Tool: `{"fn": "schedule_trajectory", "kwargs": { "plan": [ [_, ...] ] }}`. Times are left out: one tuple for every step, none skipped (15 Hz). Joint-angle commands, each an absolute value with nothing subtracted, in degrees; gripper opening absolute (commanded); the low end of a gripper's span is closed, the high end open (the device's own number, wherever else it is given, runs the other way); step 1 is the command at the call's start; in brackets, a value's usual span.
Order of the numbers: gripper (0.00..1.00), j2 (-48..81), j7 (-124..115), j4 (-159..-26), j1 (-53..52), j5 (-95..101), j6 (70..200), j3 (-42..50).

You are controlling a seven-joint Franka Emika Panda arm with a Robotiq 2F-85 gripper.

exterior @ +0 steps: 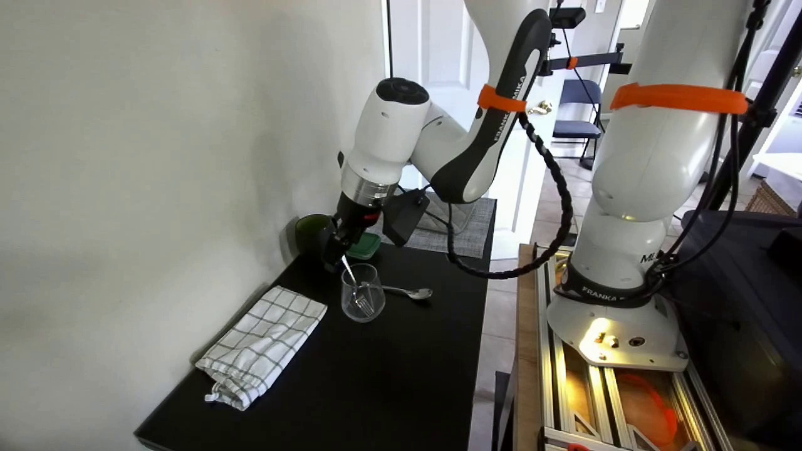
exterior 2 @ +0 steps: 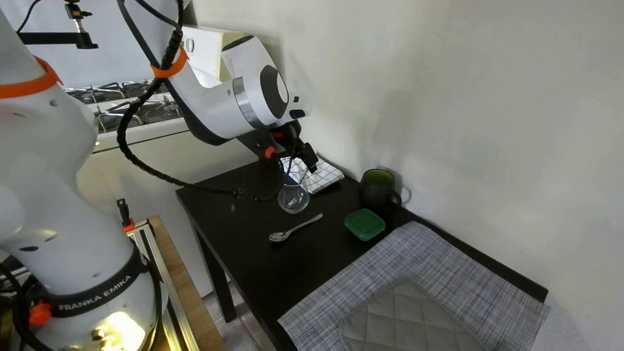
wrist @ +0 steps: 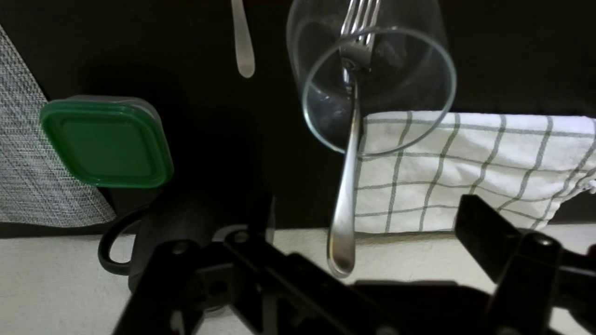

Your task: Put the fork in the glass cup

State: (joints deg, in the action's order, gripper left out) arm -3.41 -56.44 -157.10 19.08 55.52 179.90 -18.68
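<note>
Leaning inside the clear, rounded drinking glass, the shiny silver metal fork points tines-down, long axis slanted; black two-finger gripper stands wide.

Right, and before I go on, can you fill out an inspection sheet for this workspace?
Surface: dark table along the wall.
Job's things: fork sits tines down in the upright glass, handle leaning out over its rim.
Clutter: spoon, green-lidded box, mug, checked cloth, woven mat with a quilted pad on it.
Claw: open; in the wrist view the fork's handle shows in its gap, untouched.
Cables: black cable loops from the arm and overlaps the glass in an exterior view; contact cannot be told.
Surroundings: door, chair, stove.
</note>
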Motion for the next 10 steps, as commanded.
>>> {"fn": "schedule_trajectory", "kwargs": {
  "plan": [
    [1.00, -3.40, -51.68, -157.30, 16.13, 49.91, 177.99, -17.41],
    [1.00, -3.65, -50.84, -157.31, 15.69, 48.74, 177.69, -17.33],
    [1.00, -3.72, -49.79, -157.36, 15.11, 47.41, 177.39, -17.16],
    [1.00, -3.99, -48.84, -157.40, 14.58, 46.16, 177.05, -16.98],
    [1.00, -4.15, -47.76, -157.45, 13.97, 44.66, 176.55, -16.78],
    [1.00, -4.46, -46.37, -157.59, 13.31, 42.84, 176.02, -16.57],
    [1.00, -4.82, -44.83, -157.68, 12.57, 40.68, 175.17, -16.32],
    [1.00, -5.20, -43.00, -157.73, 11.77, 38.23, 174.33, -16.05],
    [1.00, -5.62, -40.84, -157.79, 10.84, 35.42, 173.52, -15.69],
    [1.00, -3.82, -44.88, -157.05, 13.62, 40.39, 176.02, -17.13]
  ]
}}
